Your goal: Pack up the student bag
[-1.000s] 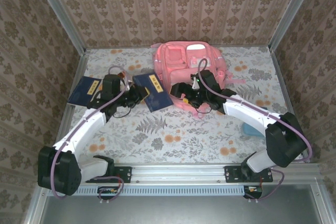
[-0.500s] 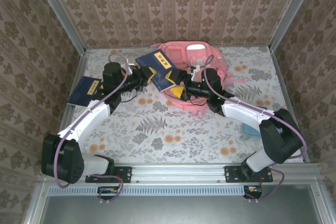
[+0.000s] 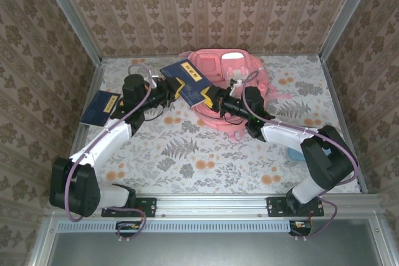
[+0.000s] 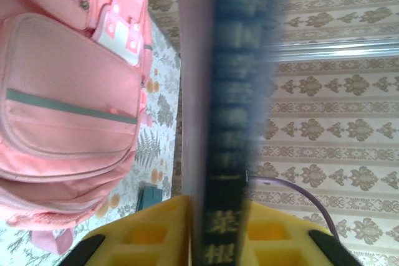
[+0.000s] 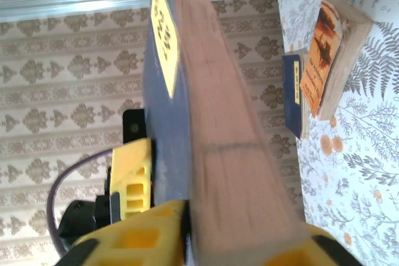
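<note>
Top external: left gripper (image 3: 169,90) and right gripper (image 3: 212,99) are both clamping the navy book (image 3: 187,82).
Student bag (image 3: 240,70): is lying just beyond both jaws.

Floral tablecloth (image 3: 206,154), damask-patterned wallpaper walls (image 3: 206,4), metal frame rail (image 3: 212,204) along the near edge.

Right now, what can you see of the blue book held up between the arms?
The blue book is thick, closed, with a navy cover, a yellow label bearing dark characters, gold spine lettering and pale page edges. It hangs tilted above the table, beside the student bag, between both arms' yellow jaws.
</note>
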Motion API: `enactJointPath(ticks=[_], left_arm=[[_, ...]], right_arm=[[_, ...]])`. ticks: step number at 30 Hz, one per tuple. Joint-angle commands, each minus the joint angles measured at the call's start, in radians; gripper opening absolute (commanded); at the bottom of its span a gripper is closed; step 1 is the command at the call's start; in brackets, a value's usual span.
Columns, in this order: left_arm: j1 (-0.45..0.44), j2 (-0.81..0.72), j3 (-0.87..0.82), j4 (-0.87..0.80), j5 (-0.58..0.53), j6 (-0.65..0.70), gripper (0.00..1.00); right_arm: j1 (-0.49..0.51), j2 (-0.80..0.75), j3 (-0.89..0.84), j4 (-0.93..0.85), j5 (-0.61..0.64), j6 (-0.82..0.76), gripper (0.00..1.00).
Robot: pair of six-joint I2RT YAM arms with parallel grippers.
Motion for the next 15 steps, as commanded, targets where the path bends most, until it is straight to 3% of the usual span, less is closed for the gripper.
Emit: enactJointPath(ticks=[1, 3, 7, 10, 15], left_arm=[[-0.005, -0.017, 0.013, -0.075, -0.020, 0.070, 0.37], [-0.006, -0.023, 0.045, -0.214, -0.044, 0.160, 0.54], [-0.014, -0.020, 0.103, -0.461, -0.122, 0.374, 0.78], [-0.042, 0.011, 0.147, -0.549, -0.144, 0.528, 0.87], [-0.141, 0.132, 0.281, -0.647, -0.177, 0.778, 0.93]], right_arm=[[-0.017, -0.061, -0.007, -0.115, 0.059, -0.054, 0.14], [-0.028, -0.107, 0.007, -0.249, 0.077, -0.146, 0.11], [-0.065, -0.250, 0.050, -0.605, 0.164, -0.375, 0.09], [-0.114, -0.347, 0.079, -0.832, 0.234, -0.513, 0.08], [-0.214, -0.476, 0.114, -1.133, 0.338, -0.672, 0.08]])
